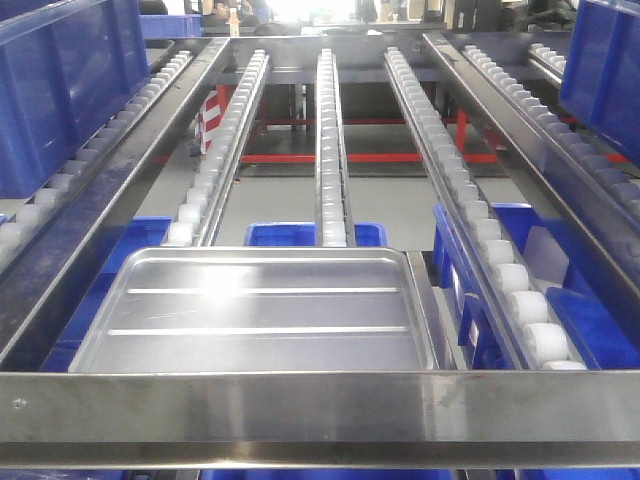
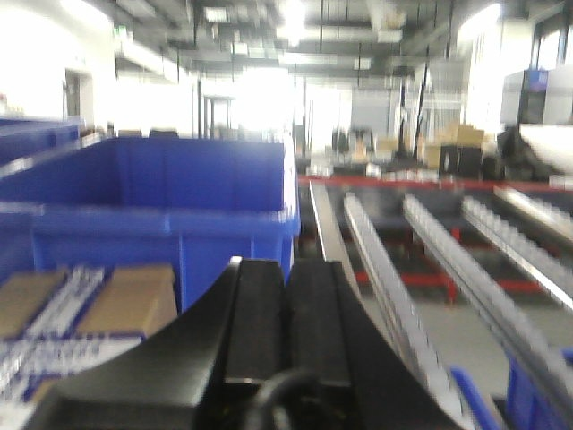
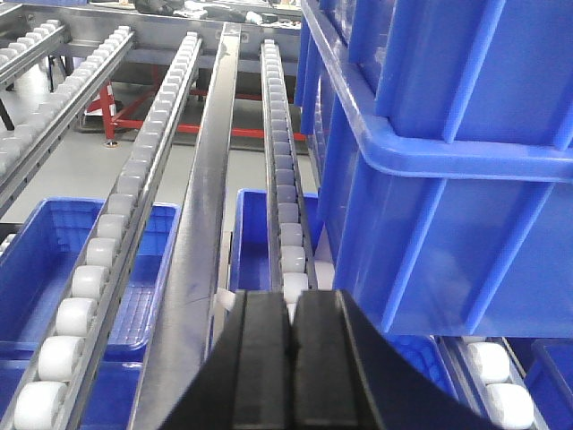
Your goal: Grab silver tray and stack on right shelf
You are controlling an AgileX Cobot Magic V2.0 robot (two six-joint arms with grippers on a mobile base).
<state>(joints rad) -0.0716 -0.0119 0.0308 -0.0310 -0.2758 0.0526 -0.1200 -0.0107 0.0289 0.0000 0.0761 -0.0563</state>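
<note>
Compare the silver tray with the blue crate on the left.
The silver tray is shiny steel; the blue crate is plastic. The tray is shallow, low-rimmed; the crate tall-walled and ribbed. The tray lies beside the front rail; the crate sits farther back.

Front view: tray [image 1: 260,310] lies lower centre-left on the roller tracks [image 1: 330,140], just behind the front rail [image 1: 320,405] along the bottom edge. Left crate [image 1: 60,80] sits upper left, right crate [image 1: 605,70] upper right. Bins [image 1: 315,234] sit beneath the tracks.
</note>
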